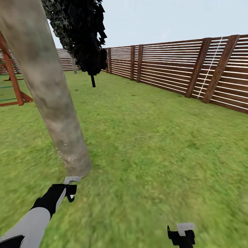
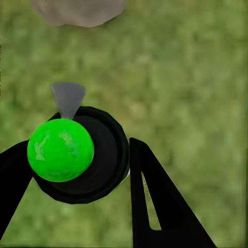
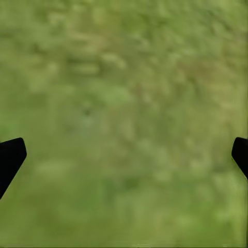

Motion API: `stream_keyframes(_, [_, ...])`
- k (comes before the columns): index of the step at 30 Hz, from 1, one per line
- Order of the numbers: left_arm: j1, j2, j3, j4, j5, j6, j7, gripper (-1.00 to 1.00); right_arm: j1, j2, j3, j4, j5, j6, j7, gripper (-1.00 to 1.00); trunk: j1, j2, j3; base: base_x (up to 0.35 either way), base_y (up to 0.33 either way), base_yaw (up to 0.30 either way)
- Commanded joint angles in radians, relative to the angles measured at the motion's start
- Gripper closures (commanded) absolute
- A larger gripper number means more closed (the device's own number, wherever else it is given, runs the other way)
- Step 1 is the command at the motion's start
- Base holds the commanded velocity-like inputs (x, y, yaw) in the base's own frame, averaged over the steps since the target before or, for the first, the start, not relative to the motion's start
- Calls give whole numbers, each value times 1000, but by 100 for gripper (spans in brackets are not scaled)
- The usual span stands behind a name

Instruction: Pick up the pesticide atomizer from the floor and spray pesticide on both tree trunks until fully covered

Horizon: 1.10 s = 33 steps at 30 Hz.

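Wide blurry green grass lawn (image 1: pixel 155 155) underfoot, and the brown horizontal-slat wooden fence (image 1: pixel 179 65) runs along behind the thick mottled grey-brown tree trunk (image 1: pixel 48 89), off to its right. That trunk is our landmark — bare, leaning, rising from the grass right in front of the robot. Beyond it, further back, stands a dark slim cypress-like tree (image 1: pixel 86 38), and just to the trunk's left a piece of red-brown wooden play frame (image 1: pixel 13 79) peeks out.

Now the left gripper (image 1: pixel 70 193), black on a white-sleeved arm, sits just short of the trunk's base. Its fingers (image 2: pixel 160 201) are clamped either side of the pesticide atomizer (image 2: pixel 77 155) — a black round body with a bright green ball top and a small grey nozzle aimed at the trunk's foot; white specks dot the bark low down.

The right gripper (image 1: pixel 181 236) hangs well to the right of the trunk, over bare grass, black fingertips (image 3: pixel 10 155) spread wide with nothing between them.
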<state>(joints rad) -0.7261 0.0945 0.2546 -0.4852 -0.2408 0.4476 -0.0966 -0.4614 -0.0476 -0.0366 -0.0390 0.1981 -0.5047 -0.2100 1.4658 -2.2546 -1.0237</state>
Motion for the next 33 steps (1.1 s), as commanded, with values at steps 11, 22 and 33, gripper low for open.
stream_keyframes(11, [-1,1,8,-1,-5,2,59,100,0,0,-4,1,11,-1,-6,-100,0,0,-1,97,-275,276])
stream_keyframes(22, [-1,1,8,-1,-5,2,61,100,0,0,-4,1,11,-1,-5,-100,0,0,-1,97,-275,277])
stream_keyframes(33, [-1,0,8,-1,-5,2,61,100,0,0,-3,1,11,-1,-5,-100,0,0,-1,112,-273,196])
